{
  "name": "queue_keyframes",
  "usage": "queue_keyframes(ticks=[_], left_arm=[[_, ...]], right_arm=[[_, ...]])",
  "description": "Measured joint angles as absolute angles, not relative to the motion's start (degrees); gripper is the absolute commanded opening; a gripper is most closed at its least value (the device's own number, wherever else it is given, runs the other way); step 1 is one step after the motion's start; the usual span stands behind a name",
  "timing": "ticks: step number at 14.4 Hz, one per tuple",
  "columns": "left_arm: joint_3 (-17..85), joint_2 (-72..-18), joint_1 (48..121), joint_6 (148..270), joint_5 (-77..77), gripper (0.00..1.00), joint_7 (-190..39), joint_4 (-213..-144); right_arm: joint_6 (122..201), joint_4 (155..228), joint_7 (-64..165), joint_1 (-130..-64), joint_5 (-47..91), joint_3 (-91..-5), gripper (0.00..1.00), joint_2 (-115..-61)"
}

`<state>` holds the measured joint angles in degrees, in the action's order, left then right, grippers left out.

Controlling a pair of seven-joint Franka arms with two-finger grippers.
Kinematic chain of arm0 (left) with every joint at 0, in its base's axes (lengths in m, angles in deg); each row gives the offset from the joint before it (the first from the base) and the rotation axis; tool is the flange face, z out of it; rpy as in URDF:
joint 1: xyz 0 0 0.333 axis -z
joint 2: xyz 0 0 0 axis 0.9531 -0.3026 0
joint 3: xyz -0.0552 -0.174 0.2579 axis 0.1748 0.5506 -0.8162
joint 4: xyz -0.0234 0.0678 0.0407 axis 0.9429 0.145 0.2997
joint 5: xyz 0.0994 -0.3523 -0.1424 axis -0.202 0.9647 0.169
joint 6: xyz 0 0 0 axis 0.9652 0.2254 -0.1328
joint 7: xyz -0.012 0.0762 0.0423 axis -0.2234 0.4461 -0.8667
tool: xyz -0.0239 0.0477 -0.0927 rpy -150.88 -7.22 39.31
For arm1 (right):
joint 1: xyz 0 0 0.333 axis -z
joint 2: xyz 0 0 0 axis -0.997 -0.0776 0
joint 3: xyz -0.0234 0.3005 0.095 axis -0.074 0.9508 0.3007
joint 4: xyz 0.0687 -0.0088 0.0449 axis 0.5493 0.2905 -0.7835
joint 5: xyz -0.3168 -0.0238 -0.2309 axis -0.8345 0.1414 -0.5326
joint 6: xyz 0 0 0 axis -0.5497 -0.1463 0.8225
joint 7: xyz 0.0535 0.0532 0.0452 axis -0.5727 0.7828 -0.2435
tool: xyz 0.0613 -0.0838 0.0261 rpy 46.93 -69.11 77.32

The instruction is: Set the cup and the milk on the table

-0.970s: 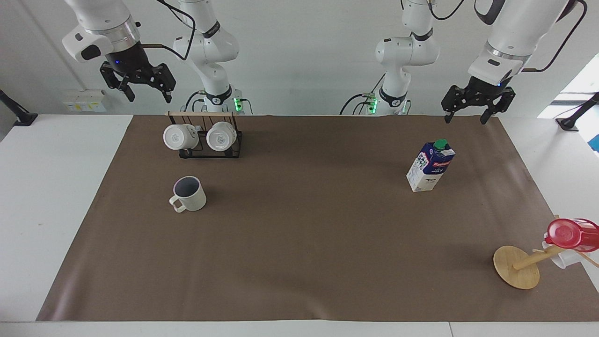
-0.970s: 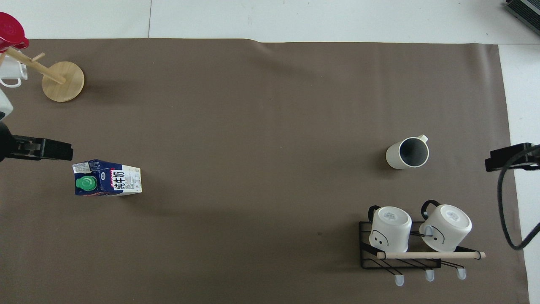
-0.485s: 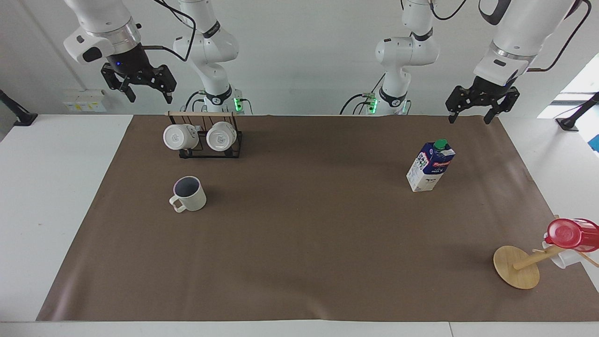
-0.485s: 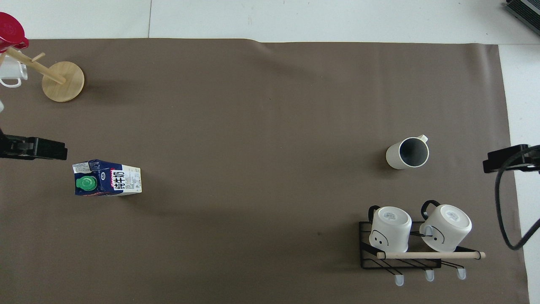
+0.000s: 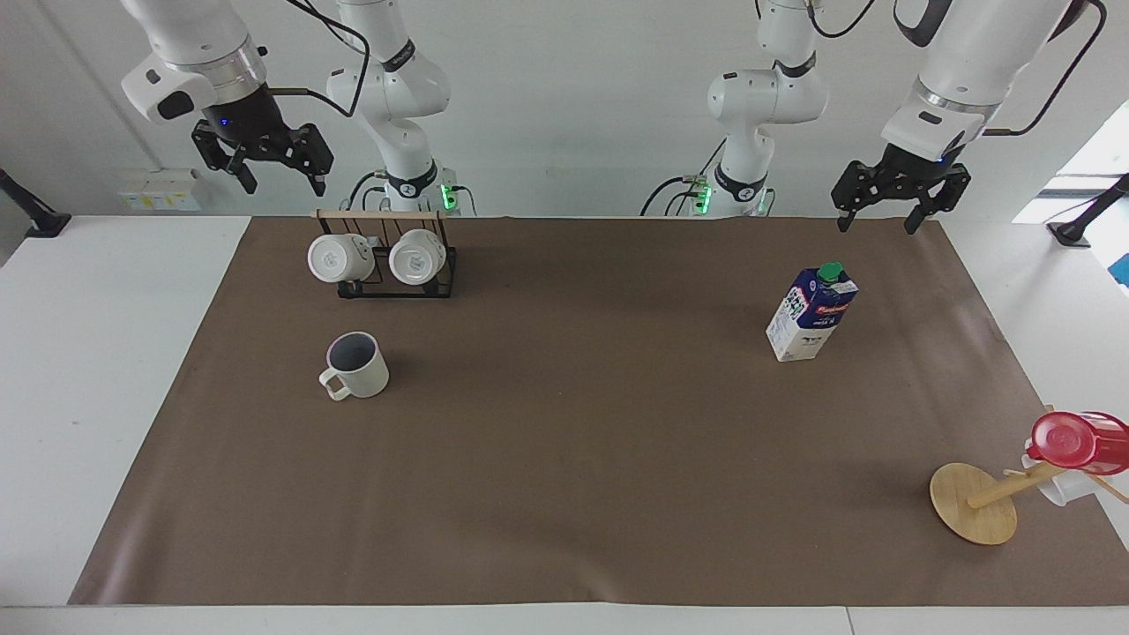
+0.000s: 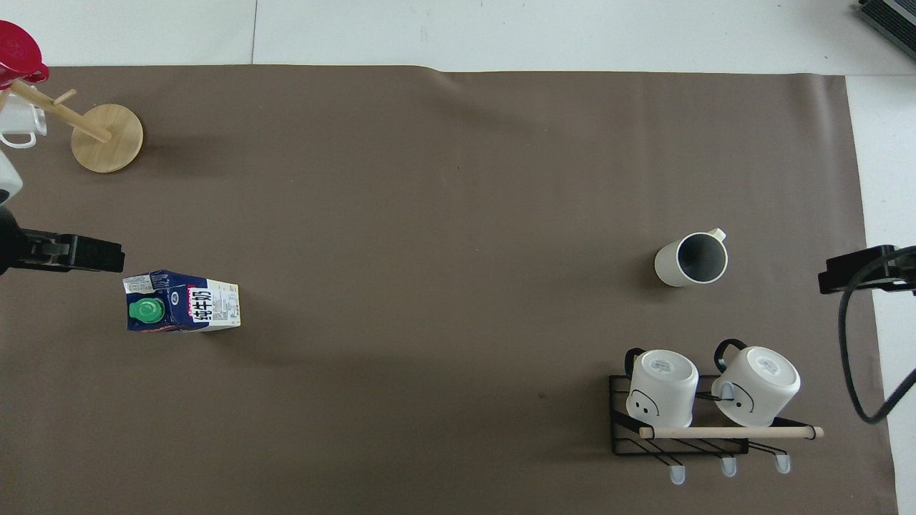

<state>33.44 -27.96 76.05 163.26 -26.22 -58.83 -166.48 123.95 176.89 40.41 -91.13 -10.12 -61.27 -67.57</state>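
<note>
Both pincers hung released and empty, high over the robots' edge of the table [image 5: 53, 370]: the right gripper [image 5: 272, 172] to one side of the black rack [image 5: 397, 284] of two white mugs, the left gripper [image 5: 885, 208] above the paper's edge near the milk [image 5: 811, 314].

The risk, as I judged it, lay in any fresh reach. The carton was tall and narrow, so a sideways brush could topple it.

The milk stood upright toward the left arm's end, dark blue and white, green cap on top. Farther out, toward the right arm's end, the cup [image 5: 357, 366] sat upright, cream outside, dark inside, its handle pointing away from the robots. Both seemed already placed, though whether the carton's base sat fully flat was hard to confirm.
</note>
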Motion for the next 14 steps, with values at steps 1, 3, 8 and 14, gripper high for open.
queue_keyframes(ticks=[1,3,8,14], left_arm=[[33.4,-28.0,76.0,163.3,-26.2,1.0,-58.8,-166.5],[33.1,-28.0,75.9,163.3,-26.2,1.0,-58.8,-166.5],[32.7,-28.0,75.9,163.3,-26.2,1.0,-58.8,-166.5],[32.7,-28.0,75.9,163.3,-26.2,1.0,-58.8,-166.5]], right_arm=[[123.9,176.9,40.4,-91.1,-10.1,-61.3,1.0,-67.6],[124.0,176.9,40.4,-91.1,-10.1,-61.3,1.0,-67.6],[124.1,176.9,40.4,-91.1,-10.1,-61.3,1.0,-67.5],[124.1,176.9,40.4,-91.1,-10.1,-61.3,1.0,-67.5]])
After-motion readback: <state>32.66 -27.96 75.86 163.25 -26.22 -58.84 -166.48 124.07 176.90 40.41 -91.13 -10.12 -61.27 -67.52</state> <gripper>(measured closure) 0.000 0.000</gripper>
